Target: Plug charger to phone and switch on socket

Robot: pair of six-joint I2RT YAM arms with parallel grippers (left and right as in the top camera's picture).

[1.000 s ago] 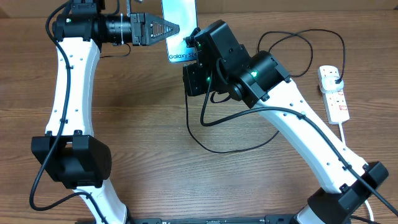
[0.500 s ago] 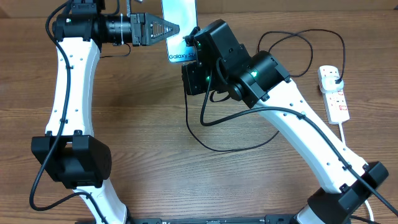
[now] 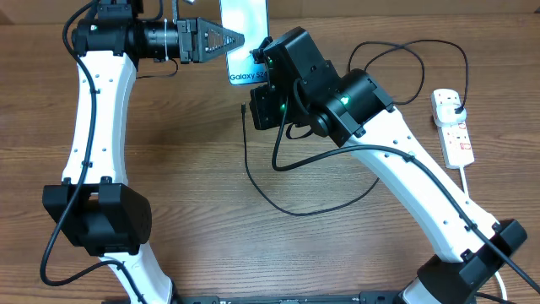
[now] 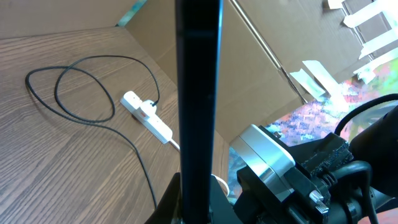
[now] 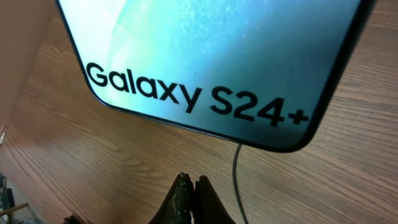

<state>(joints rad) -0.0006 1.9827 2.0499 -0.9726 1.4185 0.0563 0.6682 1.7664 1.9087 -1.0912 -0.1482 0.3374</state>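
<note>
Along the far edge of the table, from overhead: shows the left gripper closed on the side of the phone, pale blue screen facing up, near the middle of that edge. Hides the right arm's working end under its own black wrist, just off the phone's near end. Traces the charger, a thin black cable, from a tip beside that wrist, through a wide loop across the table's middle, out to the socket by the right edge, where a white plug appears seated at the far end.

From the left wrist: presents the phone edge-on as a dark bar rising from the grip at the bottom of the frame. Places the white socket and looped cable joined on the wood beyond.

From the right wrist: puts the right gripper fully closed, nothing visible between its fingers, just below the phone's corner reading "Galaxy S24+". Runs the cable beside those fingers, not in them, up to the phone's lower edge. Cannot tell whether the tip sits in the port.

Counts, as a judgement, only the plug end as likely done. Leaves the phone connection unconfirmed and the switch, too small to read, probably yet to press.
</note>
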